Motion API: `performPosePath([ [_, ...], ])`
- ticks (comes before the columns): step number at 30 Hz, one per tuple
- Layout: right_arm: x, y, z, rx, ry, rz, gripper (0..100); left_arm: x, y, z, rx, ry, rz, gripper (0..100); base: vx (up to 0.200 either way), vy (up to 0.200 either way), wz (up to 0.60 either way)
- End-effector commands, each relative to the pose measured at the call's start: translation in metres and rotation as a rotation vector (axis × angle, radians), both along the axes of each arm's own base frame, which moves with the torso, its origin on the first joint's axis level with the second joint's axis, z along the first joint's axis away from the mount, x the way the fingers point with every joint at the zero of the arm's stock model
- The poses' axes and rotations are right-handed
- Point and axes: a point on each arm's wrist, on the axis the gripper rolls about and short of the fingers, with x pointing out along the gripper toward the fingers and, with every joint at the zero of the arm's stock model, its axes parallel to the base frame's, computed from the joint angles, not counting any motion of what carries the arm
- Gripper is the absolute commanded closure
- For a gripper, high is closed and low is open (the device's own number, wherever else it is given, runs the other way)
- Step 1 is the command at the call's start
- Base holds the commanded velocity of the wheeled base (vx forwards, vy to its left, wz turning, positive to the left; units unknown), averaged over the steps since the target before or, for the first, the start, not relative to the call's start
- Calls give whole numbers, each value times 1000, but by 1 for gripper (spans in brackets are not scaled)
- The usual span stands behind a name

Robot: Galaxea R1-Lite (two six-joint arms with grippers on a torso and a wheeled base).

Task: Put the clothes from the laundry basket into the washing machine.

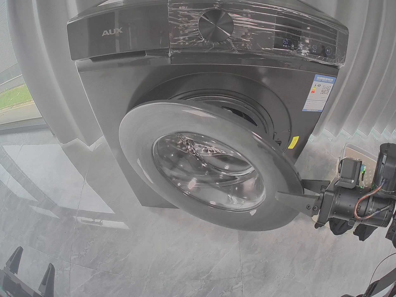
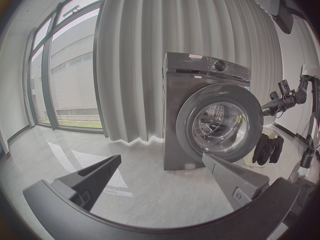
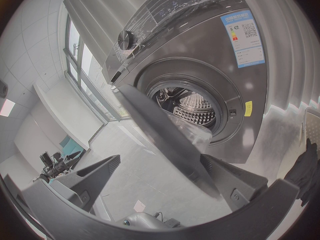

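Head view: right fingers (image 1: 299, 203), open, straddle the door (image 1: 140, 145) rim at 4 o'clock; left fingers (image 1: 46, 279) open. Dark clothes (image 2: 266, 149) hang on the basket (image 2: 249, 160), 3 o'clock of the washing machine (image 1: 103, 91). Best to pull along the hinge arc.

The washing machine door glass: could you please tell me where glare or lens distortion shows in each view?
Head view: bright reflections streak the door glass, and the curtain folds bow. Left wrist view: window light glares off the floor; dark corners. Right wrist view: the washing machine looks curved.
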Motion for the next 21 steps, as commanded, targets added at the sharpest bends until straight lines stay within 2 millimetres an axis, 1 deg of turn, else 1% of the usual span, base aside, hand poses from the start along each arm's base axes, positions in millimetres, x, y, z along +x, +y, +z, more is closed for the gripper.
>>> performPosePath([
  [1,-16,0,-2,1,-3,42,0,0,0,-5,0,1,0,0,0,0,0],
  [3,-18,0,-1,4,-7,47,0,0,0,-5,0,1,0,0,0,0,0],
  [4,-28,-3,1,13,-22,60,0,0,0,-5,0,1,1,0,0,0,0],
  [5,-29,-5,2,18,-32,56,0,0,0,-5,0,1,0,0,0,0,0],
  [8,-30,-7,8,37,-49,45,0,0,0,-5,-2,1,0,0,0,0,0],
  [12,-31,-10,19,93,-62,29,0,0,0,-5,-3,1,0,0,0,0,0],
  [13,-31,-10,19,93,-62,29,0,0,0,-5,-3,1,0,0,0,0,0],
  [16,-29,-9,22,119,-48,21,0,0,0,-5,-6,1,0,0,-200,0,0],
  [18,-23,-11,20,111,-38,-5,0,0,0,-5,-2,1,0,0,-200,0,0],
  [20,-14,-10,13,91,-8,-26,0,0,0,-5,-2,1,0,0,-200,0,0],
  [21,-13,-10,13,90,-6,-28,0,0,0,-5,-2,1,0,0,-200,0,0],
])
